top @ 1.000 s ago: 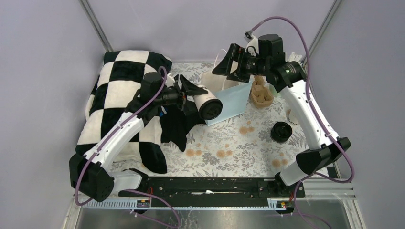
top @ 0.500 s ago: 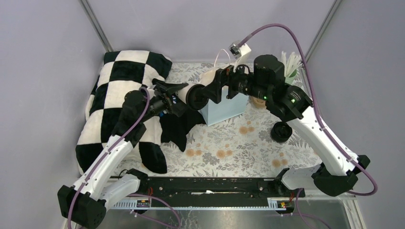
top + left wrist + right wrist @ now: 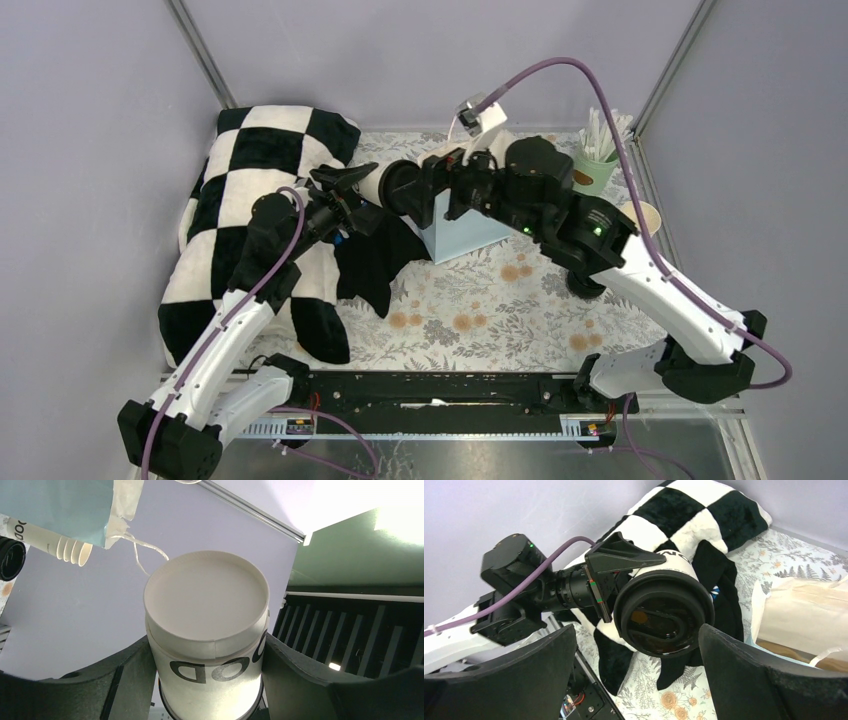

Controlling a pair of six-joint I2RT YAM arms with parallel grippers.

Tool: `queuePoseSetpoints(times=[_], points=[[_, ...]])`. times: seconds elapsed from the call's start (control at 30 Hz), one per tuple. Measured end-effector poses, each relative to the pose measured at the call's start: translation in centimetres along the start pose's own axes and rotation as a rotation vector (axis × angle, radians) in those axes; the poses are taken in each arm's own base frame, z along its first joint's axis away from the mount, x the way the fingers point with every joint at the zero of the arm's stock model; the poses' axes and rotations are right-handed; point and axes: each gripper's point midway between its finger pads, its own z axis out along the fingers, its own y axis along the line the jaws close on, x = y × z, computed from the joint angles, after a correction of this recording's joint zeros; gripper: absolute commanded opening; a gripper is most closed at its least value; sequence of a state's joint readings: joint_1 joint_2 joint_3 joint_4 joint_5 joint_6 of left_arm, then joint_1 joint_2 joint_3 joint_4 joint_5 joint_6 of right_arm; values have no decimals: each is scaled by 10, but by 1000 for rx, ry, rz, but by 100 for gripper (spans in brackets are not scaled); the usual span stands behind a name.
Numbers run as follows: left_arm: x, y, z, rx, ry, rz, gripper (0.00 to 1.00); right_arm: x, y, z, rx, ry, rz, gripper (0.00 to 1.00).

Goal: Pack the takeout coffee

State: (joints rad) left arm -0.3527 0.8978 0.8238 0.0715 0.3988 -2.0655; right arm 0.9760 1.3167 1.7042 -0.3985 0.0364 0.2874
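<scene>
The takeout coffee point(image 3: 385, 186) is a white paper cup with a black lid point(image 3: 664, 612) and dark lettering. My left gripper point(image 3: 360, 192) is shut on its side and holds it level in the air, lid toward the right arm. In the left wrist view the cup's base point(image 3: 206, 597) fills the middle and my left gripper point(image 3: 206, 640) clamps it from both sides. My right gripper point(image 3: 428, 186) is open and empty, its jaws spread just in front of the lid. In the right wrist view my right gripper point(image 3: 636, 635) has the lid just ahead of the gap between its fingers.
A light blue paper bag point(image 3: 470, 225) stands open just right of the cup, also in the right wrist view point(image 3: 804, 605). A black-and-white checkered blanket point(image 3: 240, 180) covers the left side. A green cup of sticks point(image 3: 597, 168) stands back right. Lidless stacked cups point(image 3: 70, 550) show beside the bag.
The left arm has carried the coffee to the left and back. The right arm has swung left and up, so that its open jaws now face the lid.
</scene>
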Motion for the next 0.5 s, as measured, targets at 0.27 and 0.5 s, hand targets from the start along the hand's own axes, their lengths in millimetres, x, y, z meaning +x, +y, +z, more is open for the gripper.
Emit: queuePoseSetpoints(times=[0.27, 0.5], points=[[-4, -3, 0, 15, -15, 0, 53, 21, 3, 16, 120, 33, -27, 92], [-3, -4, 0, 21, -12, 1, 52, 22, 1, 17, 161, 18, -37, 91]])
